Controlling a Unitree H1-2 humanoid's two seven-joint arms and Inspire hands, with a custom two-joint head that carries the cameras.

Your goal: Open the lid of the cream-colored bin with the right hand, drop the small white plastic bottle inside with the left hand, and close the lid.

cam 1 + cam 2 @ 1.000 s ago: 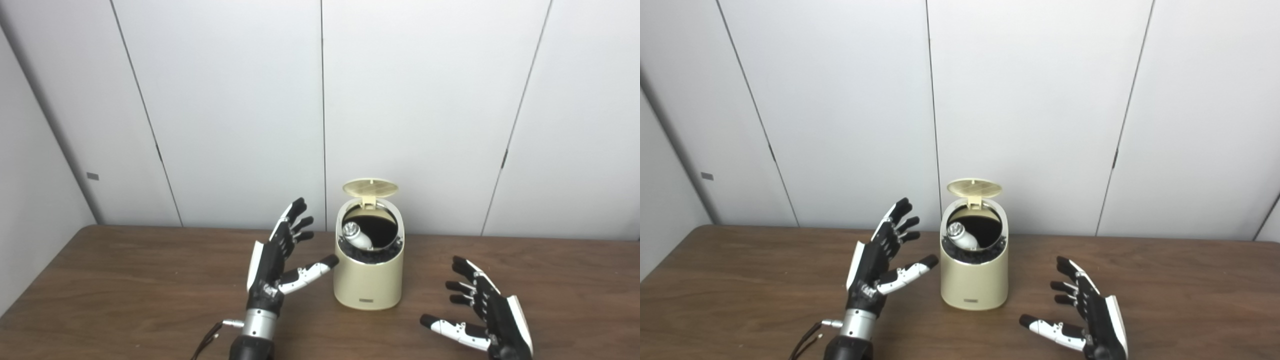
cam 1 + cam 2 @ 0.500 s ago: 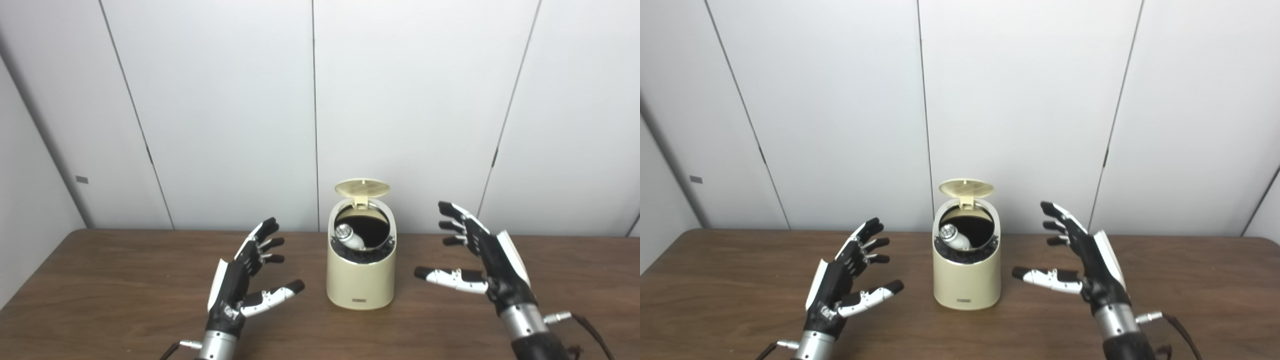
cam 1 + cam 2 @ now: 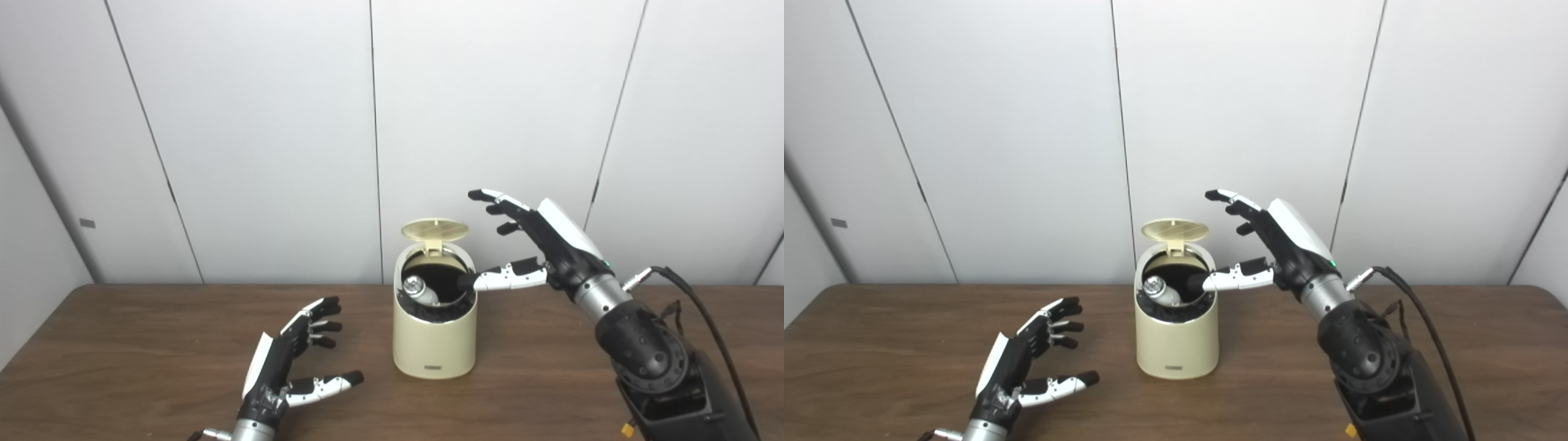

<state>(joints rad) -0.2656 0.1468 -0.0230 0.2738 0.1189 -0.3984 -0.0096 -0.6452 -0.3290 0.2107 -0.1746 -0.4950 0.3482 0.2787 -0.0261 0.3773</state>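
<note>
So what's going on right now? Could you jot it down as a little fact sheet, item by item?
bin: cream-colored bin, upright on the brown table
lid: lid tipped up at the back, bin open
bottle: small white plastic bottle lying tilted inside the bin
left hand: left hand low over the table, fingers apart, empty
right hand: right hand raised beside the lid, fingers spread, thumb over the bin's opening
step left: closing the lid

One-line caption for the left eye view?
Bottle inside the open cream bin; right hand raised beside the lid, left hand open.
</note>
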